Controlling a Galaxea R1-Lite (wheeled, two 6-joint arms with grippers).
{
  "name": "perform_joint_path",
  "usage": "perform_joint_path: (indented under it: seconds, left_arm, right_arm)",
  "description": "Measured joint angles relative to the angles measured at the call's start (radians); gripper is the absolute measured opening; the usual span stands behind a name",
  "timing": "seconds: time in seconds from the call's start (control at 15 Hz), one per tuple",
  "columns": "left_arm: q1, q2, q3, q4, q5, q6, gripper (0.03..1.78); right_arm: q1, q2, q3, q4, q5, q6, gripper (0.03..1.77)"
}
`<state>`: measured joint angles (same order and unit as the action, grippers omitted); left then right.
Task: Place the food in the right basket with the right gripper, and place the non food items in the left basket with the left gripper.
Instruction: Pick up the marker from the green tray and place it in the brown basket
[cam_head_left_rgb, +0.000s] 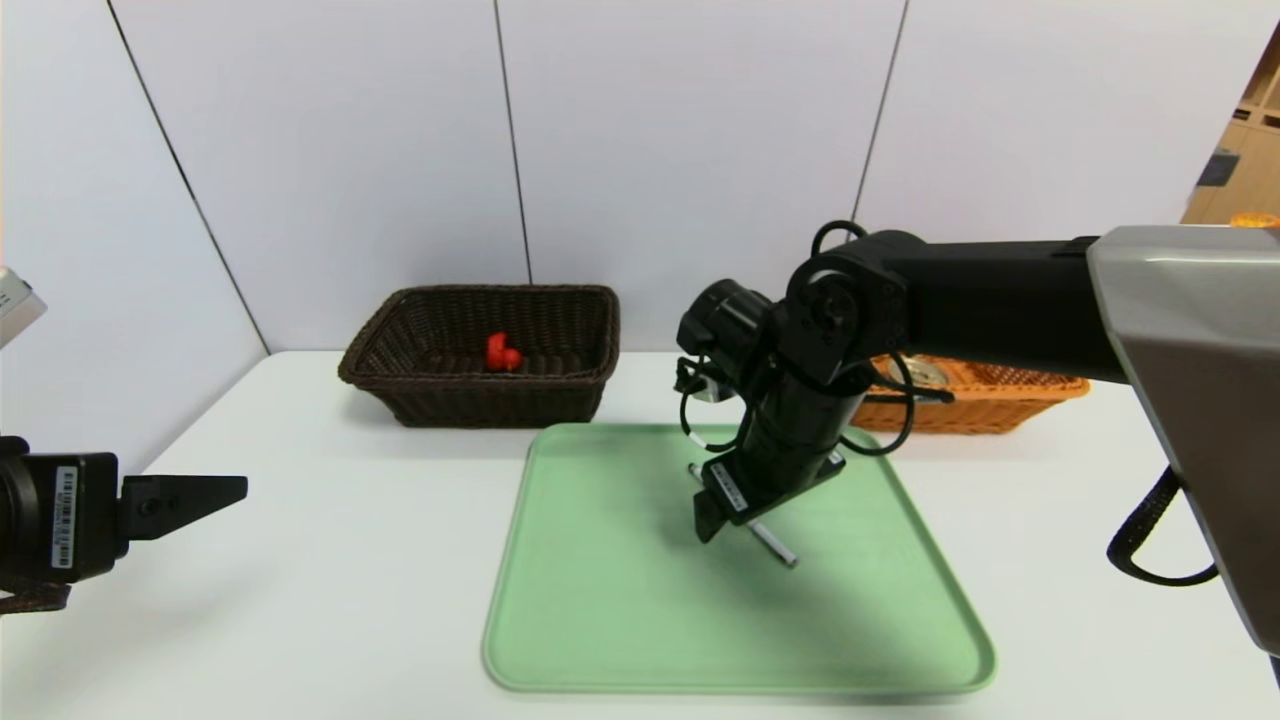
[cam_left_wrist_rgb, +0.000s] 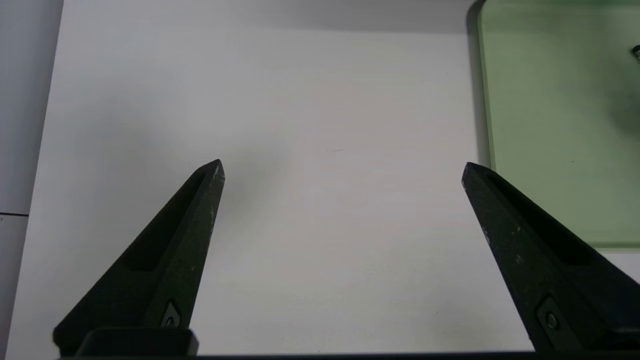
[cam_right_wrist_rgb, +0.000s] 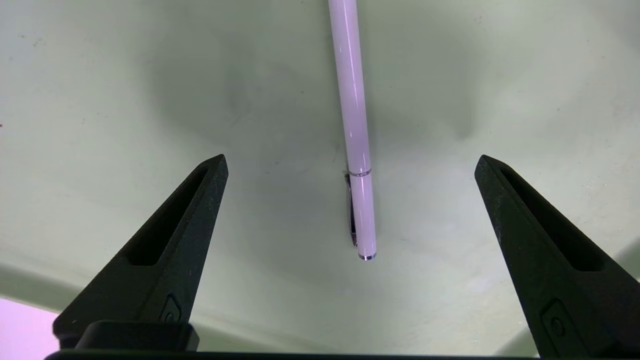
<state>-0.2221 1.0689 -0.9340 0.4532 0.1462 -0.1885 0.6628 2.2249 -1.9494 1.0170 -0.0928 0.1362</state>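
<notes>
The white pen (cam_right_wrist_rgb: 356, 125) lies on the green tray (cam_head_left_rgb: 620, 600), one end showing past my right arm (cam_head_left_rgb: 778, 548). My right gripper (cam_right_wrist_rgb: 350, 159) hangs low over the pen, open, a finger on either side and touching nothing. The red duck (cam_head_left_rgb: 502, 353) sits in the dark brown left basket (cam_head_left_rgb: 400, 395). The orange right basket (cam_head_left_rgb: 1000, 400) is partly hidden behind my right arm; a round pale lid (cam_head_left_rgb: 918, 372), apparently the food can, peeks out of it. My left gripper (cam_left_wrist_rgb: 342, 164) stands open and empty over bare table at the far left.
The white table (cam_head_left_rgb: 330, 560) has free room left of the tray and along its front. The tray's edge (cam_left_wrist_rgb: 487, 125) lies beside my left gripper. Grey wall panels close off the back.
</notes>
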Motion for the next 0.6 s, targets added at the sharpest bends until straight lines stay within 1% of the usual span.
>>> perform_joint_path:
  seconds: [0.6]
  left_arm:
    - [0.0, -0.007, 0.002, 0.0, 0.0, 0.0, 1.69]
  right_arm:
    - [0.013, 0.001, 0.0, 0.01, -0.01, -0.008, 1.71]
